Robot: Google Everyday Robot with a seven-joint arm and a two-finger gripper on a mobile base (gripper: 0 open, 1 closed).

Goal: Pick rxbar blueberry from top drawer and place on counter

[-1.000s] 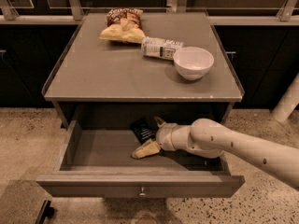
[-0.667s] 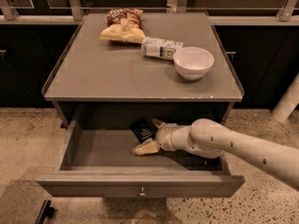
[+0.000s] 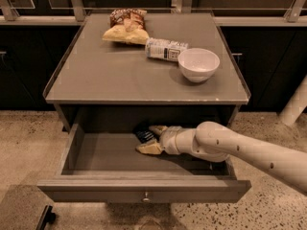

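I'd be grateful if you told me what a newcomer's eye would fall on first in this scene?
The pale arm reaching from the right into the open top drawer stands out first, with its gripper open around the dark rxbar blueberry near the drawer's back. Next comes the counter above, which carries a white bowl at the right, a bottle lying beside it and a chip bag at the back.

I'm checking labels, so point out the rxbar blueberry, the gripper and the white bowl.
rxbar blueberry (image 3: 142, 133): camera view, wrapper middle.
gripper (image 3: 147, 139): camera view, between its fingertips, inside the top drawer (image 3: 105, 152).
white bowl (image 3: 198, 61): camera view, inner wall.
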